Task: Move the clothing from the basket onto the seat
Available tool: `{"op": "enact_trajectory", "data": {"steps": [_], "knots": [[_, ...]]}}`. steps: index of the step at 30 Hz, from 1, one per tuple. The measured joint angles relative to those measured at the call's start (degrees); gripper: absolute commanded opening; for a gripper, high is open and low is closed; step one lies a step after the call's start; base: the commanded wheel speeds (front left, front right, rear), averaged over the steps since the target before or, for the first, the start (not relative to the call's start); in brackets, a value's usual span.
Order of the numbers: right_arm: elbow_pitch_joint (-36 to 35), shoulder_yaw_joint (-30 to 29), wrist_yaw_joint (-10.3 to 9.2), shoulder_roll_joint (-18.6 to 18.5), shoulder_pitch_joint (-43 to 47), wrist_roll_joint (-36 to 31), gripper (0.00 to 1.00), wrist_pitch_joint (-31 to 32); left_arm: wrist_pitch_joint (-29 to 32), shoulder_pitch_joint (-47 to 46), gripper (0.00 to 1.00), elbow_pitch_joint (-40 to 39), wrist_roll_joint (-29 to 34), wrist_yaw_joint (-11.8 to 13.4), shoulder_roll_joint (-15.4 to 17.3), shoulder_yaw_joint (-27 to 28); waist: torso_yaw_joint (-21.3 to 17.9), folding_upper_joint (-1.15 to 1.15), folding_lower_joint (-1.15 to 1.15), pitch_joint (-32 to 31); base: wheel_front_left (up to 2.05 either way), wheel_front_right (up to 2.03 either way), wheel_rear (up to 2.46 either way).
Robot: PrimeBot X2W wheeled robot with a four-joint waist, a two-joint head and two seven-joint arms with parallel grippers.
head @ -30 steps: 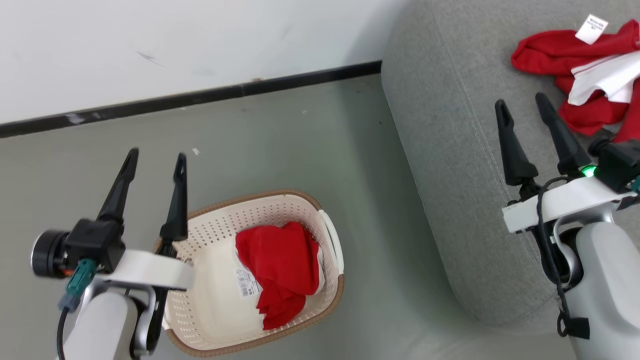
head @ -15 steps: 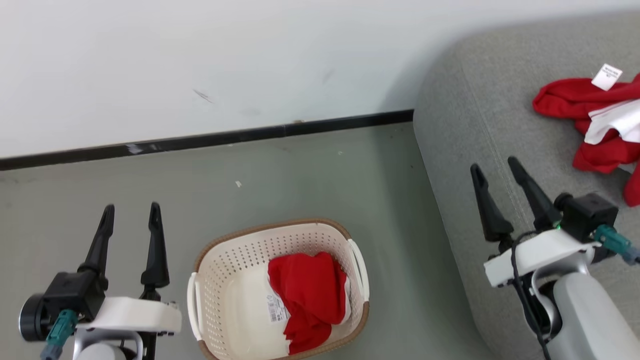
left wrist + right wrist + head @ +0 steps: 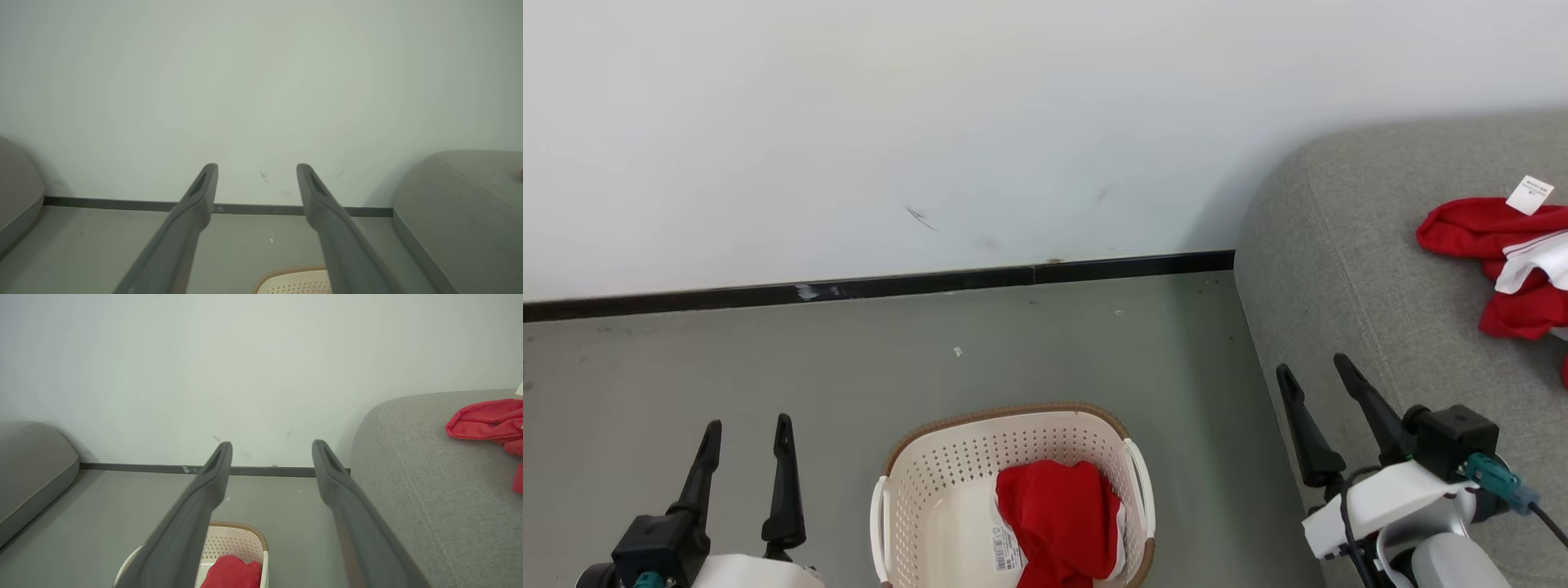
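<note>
One garment (image 3: 1058, 523) left in the basket (image 3: 947, 465); right arm's (image 3: 1380, 498) drawn back from the pile (image 3: 1462, 233) on the seat (image 3: 1339, 269), both jaws apart, empty.

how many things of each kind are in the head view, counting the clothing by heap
basket: 1
sofa: 1
red clothing heaps: 2 (basket heap, sofa heap)
grippers: 2 (left gripper, right gripper)
total: 6

The basket (image 3: 977, 462) runs off the bottom edge — its sticker (image 3: 1002, 559) seemingly illegible.
</note>
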Motion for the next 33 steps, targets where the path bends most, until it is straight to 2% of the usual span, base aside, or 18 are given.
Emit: {"op": "enact_trajectory", "data": {"steps": [22,33], "knots": [[-2.0,-1.2,-0.01,0.9,8.5,-1.0,1.0,0.0,0.0,5.1,1.0,1.8,0.0,-0.8,-0.1,-0.5,3.6,0.0,0.0,-5.3,0.0,0.0,0.0],[-3.9,-0.7,-0.01,1.0,9.4,-0.3,1.0,0.1,0.0,5.7,1.0,1.1,0.0,-0.8,0.1,-0.5,3.4,0.0,0.0,-5.0,0.0,0.0,0.0]]}}
